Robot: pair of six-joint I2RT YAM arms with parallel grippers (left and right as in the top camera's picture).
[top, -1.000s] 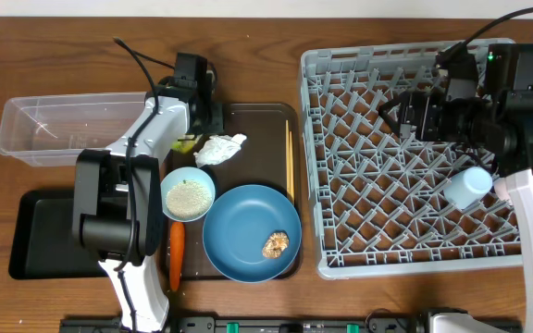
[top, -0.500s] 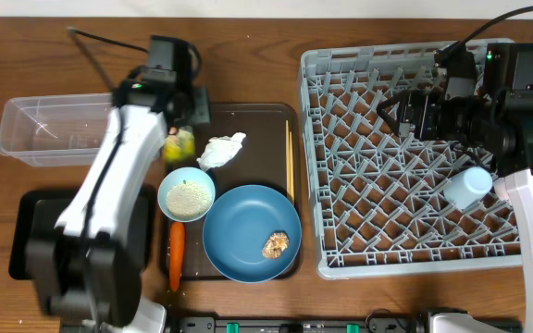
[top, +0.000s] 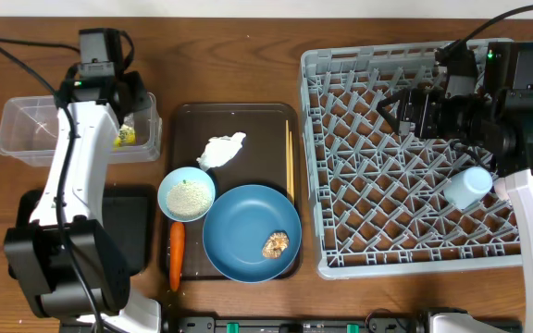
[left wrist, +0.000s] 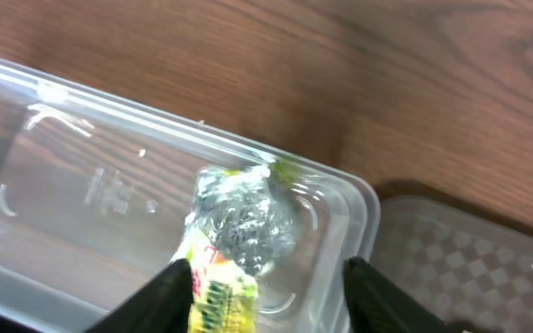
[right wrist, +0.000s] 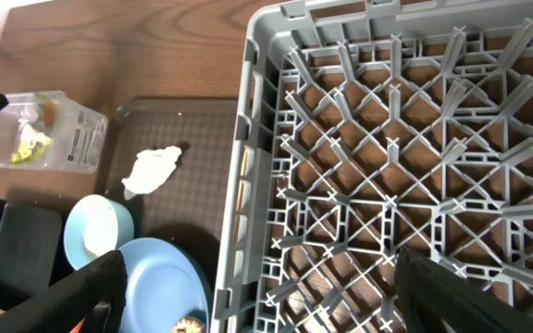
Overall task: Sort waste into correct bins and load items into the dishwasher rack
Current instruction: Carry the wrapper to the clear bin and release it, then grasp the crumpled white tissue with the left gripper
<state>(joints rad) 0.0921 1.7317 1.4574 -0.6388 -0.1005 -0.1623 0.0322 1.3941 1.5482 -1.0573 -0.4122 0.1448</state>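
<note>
Over the right end of the tub (left wrist: 109,98) with the left gripper (left wrist: 266,268), fingers (left wrist: 176,291) half open, pinching nothing. Straight below and between them, the wrapper (left wrist: 236,236), inside the tub near its end wall, apart from the right finger; contact with the left one cannot be told. Off to that gripper's right, on the brown tray (top: 248,115): tissue (top: 221,149), bowl (top: 187,195) of rice, plate (top: 248,233) with the brown lump (top: 275,244), carrot (top: 176,255), chopsticks (top: 291,163). Back toward the arm's base, the black tray (top: 130,222).

Above the rack (right wrist: 254,139) with the right gripper (right wrist: 259,273), spread wide and holding nothing. Behind it, inside the rack, the white cup (top: 467,186), lying on the pegs.
</note>
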